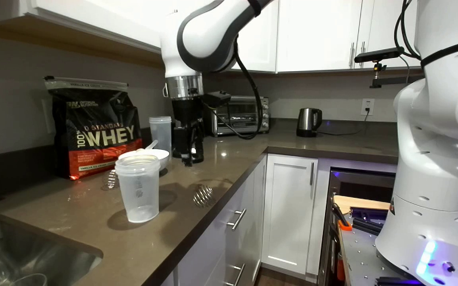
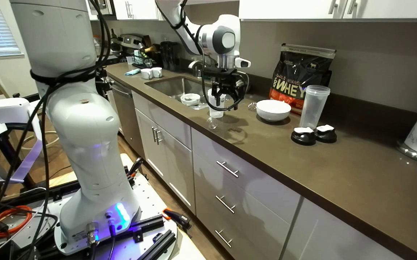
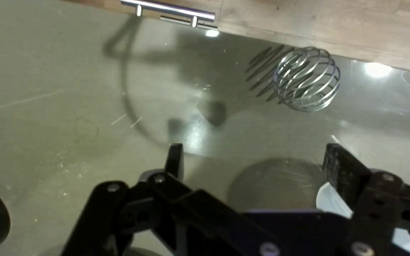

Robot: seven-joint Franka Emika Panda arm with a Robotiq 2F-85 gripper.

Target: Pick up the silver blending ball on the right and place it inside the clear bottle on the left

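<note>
The gripper [image 3: 256,161] is spread wide. The silver blending ball [image 1: 203,196] is seen on the countertop [image 2: 356,180] near the translucent shaker cup [image 1: 138,192], and apparently a 2nd wire ball [image 1: 112,179] near the bowl [image 2: 273,111].

The silver blending ball [image 3: 307,80], a see-through cage of shiny wire, lies on the countertop [image 1: 133,246] near its edge, apart from the clear bottle [image 1: 138,194]. The bottle, frosted plastic with a wide rim, stands upright, grey markings on its side.
</note>
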